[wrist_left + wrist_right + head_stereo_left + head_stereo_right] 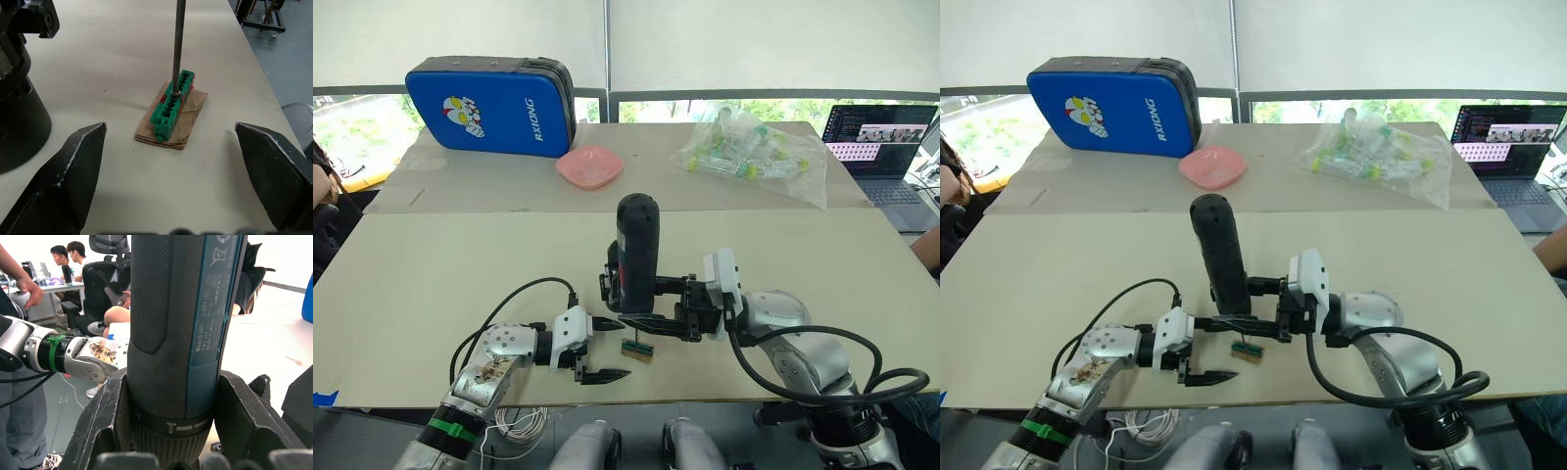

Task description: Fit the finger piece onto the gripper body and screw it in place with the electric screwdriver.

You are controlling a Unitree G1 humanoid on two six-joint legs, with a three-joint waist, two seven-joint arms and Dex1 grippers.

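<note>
The blue case [489, 106] at the far side of the worktop, well beyond both tools, carries "RXIONG" in white letters running up its face, beside a cartoon figure. On the screwdriver [186, 323] clamped in the right tool [168, 431], small print down the barrel starts with "Bosch GO"; the rest is too small to read, as is the laptop [879, 132] screen.

Bright, even daylight from rear windows; soft shadows on pale beige worktop [460, 264]; right wrist foreground slightly blurred.
</note>
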